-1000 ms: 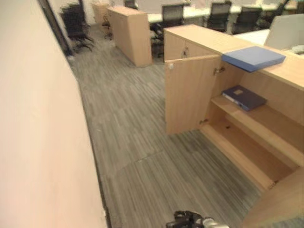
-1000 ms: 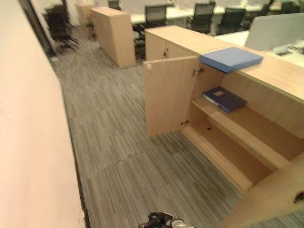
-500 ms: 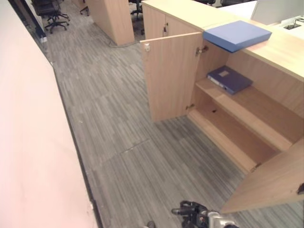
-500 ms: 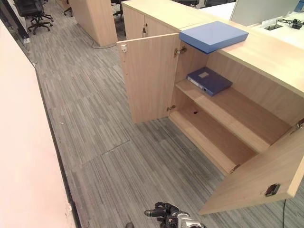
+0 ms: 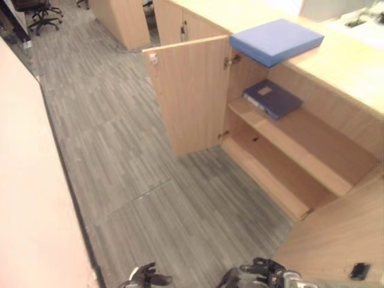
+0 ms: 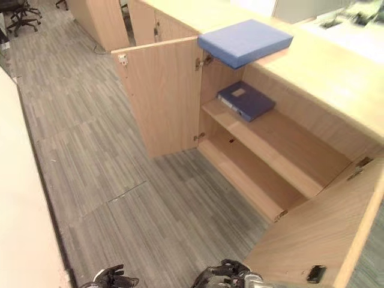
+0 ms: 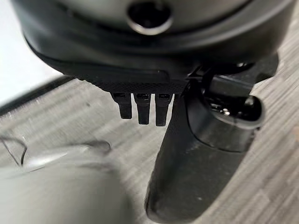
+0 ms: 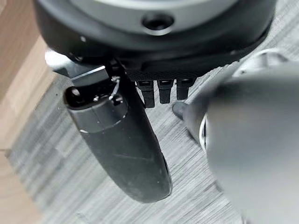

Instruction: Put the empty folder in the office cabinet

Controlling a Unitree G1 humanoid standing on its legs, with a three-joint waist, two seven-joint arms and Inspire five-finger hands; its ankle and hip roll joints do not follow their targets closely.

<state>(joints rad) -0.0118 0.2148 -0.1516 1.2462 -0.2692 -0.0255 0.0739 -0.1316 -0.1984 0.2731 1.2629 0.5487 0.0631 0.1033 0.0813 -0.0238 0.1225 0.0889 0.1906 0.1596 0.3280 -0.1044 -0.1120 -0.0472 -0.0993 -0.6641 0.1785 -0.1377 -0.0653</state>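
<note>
The light wooden office cabinet [image 6: 282,156] stands with both doors swung open. A flat light-blue folder [image 6: 245,42] lies on the cabinet's top, one corner jutting past the front edge above the open compartment. A dark blue binder [image 6: 245,100] lies flat on the cabinet's upper shelf, just below that folder. The dark left hand [image 6: 111,278] and dark right hand [image 6: 227,275] hang low over the grey striped carpet [image 6: 90,150] in front of the cabinet, fingers relaxed and straight, holding nothing.

Grey striped carpet floor [image 5: 132,150], pale wall [image 5: 24,198] left, office chair [image 5: 39,9] beyond.
</note>
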